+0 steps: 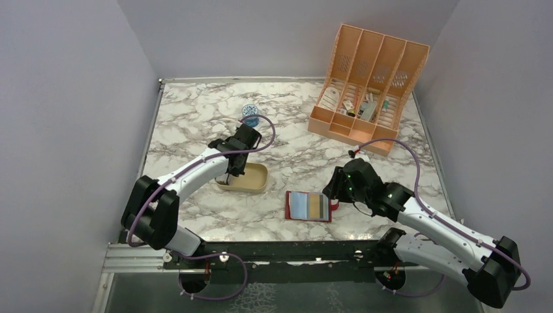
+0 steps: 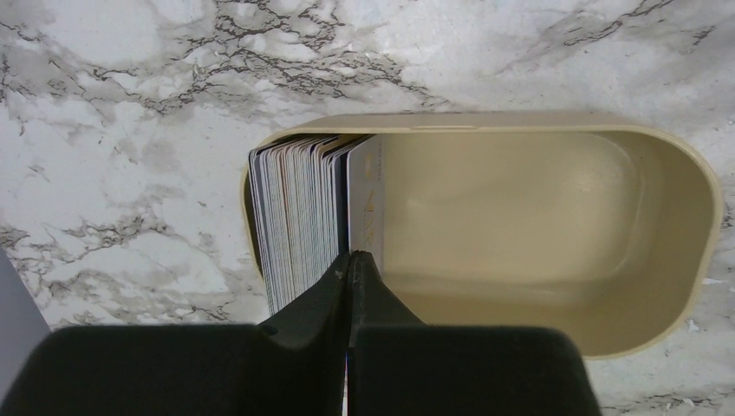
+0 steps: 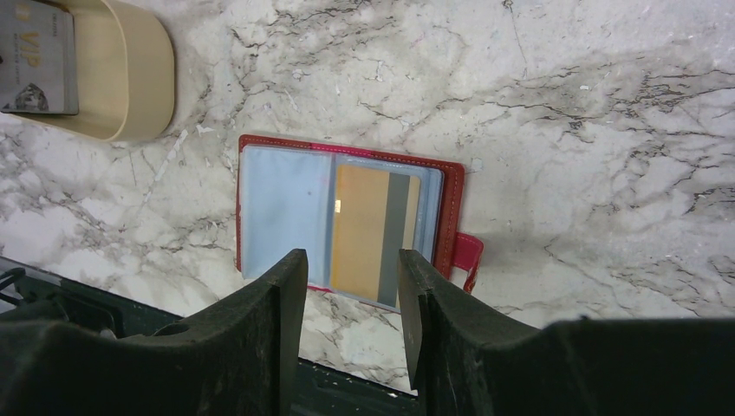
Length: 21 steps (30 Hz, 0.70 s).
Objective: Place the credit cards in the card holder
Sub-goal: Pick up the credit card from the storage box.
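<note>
Marble tabletop, with a peach organizer at far right. The tan tray, left of centre, holds the credit cards standing on edge at its left end. The card holder lies open near centre with its long axis left to right, and a tan-and-grey card sits in its right pocket. The left pincer is pinched shut on the end card; the holder lies right of it and nearer. The right pincer, jaws apart and empty, hovers over the holder and belongs to the closer arm.

Fixed overhead camera looks down from the near side on the marble table; left wrist view sits close over the tan tray, right wrist view over the card holder, sharing the tray
</note>
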### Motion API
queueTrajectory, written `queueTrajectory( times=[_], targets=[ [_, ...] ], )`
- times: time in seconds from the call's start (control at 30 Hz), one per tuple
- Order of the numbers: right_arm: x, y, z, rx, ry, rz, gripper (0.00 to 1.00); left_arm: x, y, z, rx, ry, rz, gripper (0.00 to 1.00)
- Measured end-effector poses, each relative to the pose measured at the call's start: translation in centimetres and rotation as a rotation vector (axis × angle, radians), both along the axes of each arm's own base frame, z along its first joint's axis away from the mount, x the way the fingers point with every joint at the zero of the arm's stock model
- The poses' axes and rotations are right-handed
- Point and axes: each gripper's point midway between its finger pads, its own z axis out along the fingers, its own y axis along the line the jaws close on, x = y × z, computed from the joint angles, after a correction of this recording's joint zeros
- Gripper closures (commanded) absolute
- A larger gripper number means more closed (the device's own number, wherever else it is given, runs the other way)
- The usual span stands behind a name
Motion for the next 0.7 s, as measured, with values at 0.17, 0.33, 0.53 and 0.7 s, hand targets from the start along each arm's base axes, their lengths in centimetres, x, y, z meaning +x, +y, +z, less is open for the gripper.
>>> queueTrajectory(
  times=[0.17, 0.33, 0.53, 0.7],
  targets=[
    [0.0, 0.0, 0.0, 0.0, 0.0, 0.0, 0.57, -0.1, -0.5, 0.9, -0.036, -0.009, -0.006, 1.0],
    [0.0, 0.0, 0.0, 0.0, 0.0, 0.0, 0.57, 0.1, -0.8, 1.7, -0.06, -0.024, -0.002, 1.0],
    [0.0, 0.0, 0.0, 0.001, 0.0, 0.0, 0.57, -0.2, -0.8, 1.8, -0.062, -0.015, 0.001, 1.0],
    [0.0, 0.0, 0.0, 0.001, 0.0, 0.0, 0.57, -0.4, -0.8, 1.9, -0.071, -0.012, 0.004, 1.0]
  ],
)
